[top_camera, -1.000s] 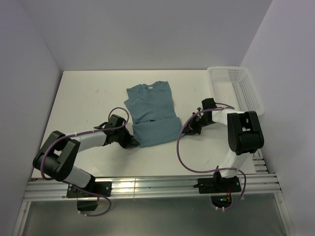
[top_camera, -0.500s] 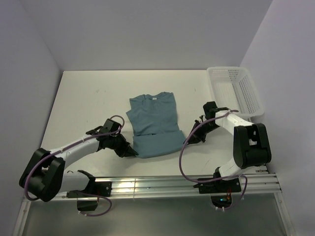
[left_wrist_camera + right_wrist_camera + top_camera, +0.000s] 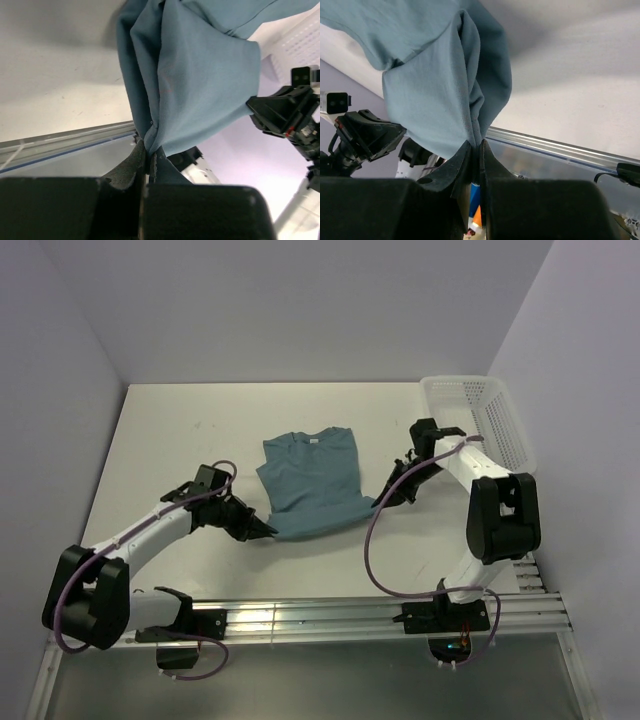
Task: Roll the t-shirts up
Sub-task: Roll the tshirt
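The left claw (image 3: 268, 531) and the right claw (image 3: 382, 502) are each clamped on a near corner of the teal t-shirt (image 3: 310, 480), which lies mid-surface (image 3: 170, 440) with its near hem lifted. An uneven pull could slip the thin, bunched cloth free or skew the roll. The white mesh basket (image 3: 505, 430) stands close behind the right arm and could be knocked.

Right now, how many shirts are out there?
1. The shirt lies in the middle, its near corners pinched by the left gripper and the right gripper. None shows in the basket, though folds could hide another.
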Available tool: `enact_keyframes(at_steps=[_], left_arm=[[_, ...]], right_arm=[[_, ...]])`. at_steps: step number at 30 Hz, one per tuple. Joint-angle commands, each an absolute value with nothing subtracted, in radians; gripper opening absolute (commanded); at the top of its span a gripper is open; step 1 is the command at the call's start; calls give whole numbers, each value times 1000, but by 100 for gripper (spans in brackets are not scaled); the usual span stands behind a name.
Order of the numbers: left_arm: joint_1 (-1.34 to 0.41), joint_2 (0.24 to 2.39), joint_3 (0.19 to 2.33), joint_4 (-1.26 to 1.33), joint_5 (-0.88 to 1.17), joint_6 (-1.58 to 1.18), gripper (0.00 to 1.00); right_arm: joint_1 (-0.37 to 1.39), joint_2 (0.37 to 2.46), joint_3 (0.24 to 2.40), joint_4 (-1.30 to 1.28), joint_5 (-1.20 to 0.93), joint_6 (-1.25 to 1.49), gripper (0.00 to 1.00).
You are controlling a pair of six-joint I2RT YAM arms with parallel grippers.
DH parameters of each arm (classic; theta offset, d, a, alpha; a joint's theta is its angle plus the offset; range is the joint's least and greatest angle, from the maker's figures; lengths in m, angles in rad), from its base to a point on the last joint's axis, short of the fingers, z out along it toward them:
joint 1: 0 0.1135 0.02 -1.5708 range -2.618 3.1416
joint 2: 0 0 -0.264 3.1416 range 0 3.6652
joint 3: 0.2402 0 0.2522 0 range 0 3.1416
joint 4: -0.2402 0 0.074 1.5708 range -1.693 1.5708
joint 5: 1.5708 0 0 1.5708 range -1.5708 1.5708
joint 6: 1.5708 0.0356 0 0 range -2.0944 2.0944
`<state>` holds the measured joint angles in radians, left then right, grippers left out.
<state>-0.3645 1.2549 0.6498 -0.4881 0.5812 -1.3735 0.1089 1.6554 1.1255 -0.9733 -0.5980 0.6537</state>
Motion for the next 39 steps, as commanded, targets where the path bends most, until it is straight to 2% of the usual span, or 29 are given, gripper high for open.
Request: enact_keyframes(at_steps=[1, 16, 25, 26, 29, 30, 31, 32, 33, 34, 35, 36, 37, 38, 39], left_arm=[[-302, 1301, 692, -555, 610, -1342, 0], [-184, 1593, 919, -589, 683, -1206, 0], [-138, 1726, 1038, -615, 678, -1132, 0], [-135, 1732, 1049, -611, 680, -1126, 0], [-129, 1758, 1093, -613, 680, -1094, 12], [-129, 1761, 1107, -630, 669, -1086, 26], [-129, 1764, 1118, -632, 658, -1072, 35], [-127, 1764, 1141, -635, 654, -1071, 41], [-127, 1763, 1150, -637, 650, -1069, 55], [-127, 1763, 1160, -638, 649, -1069, 63], [-127, 1761, 1179, -638, 646, -1071, 70], [-126, 1761, 1189, -641, 644, -1071, 71], [-126, 1763, 1198, -643, 643, -1071, 72], [-126, 1764, 1218, -646, 638, -1069, 72], [-126, 1764, 1230, -652, 635, -1068, 72]], right_arm=[[97, 1701, 1203, -1002, -523, 675, 0], [104, 1908, 1483, -1045, -511, 753, 0], [115, 1999, 1563, -1006, -515, 807, 0], [115, 2005, 1566, -994, -515, 808, 2], [115, 2017, 1582, -976, -515, 819, 10], [117, 2023, 1586, -974, -514, 821, 11], [115, 2023, 1597, -974, -511, 824, 12], [117, 2023, 1601, -970, -511, 825, 22], [117, 2023, 1608, -973, -505, 827, 27], [117, 2022, 1621, -974, -502, 831, 29], [117, 2017, 1624, -968, -500, 833, 40], [117, 2007, 1628, -963, -502, 833, 45], [117, 2000, 1632, -956, -506, 834, 45], [117, 1993, 1629, -933, -512, 838, 52], [117, 1971, 1626, -921, -524, 844, 53]])
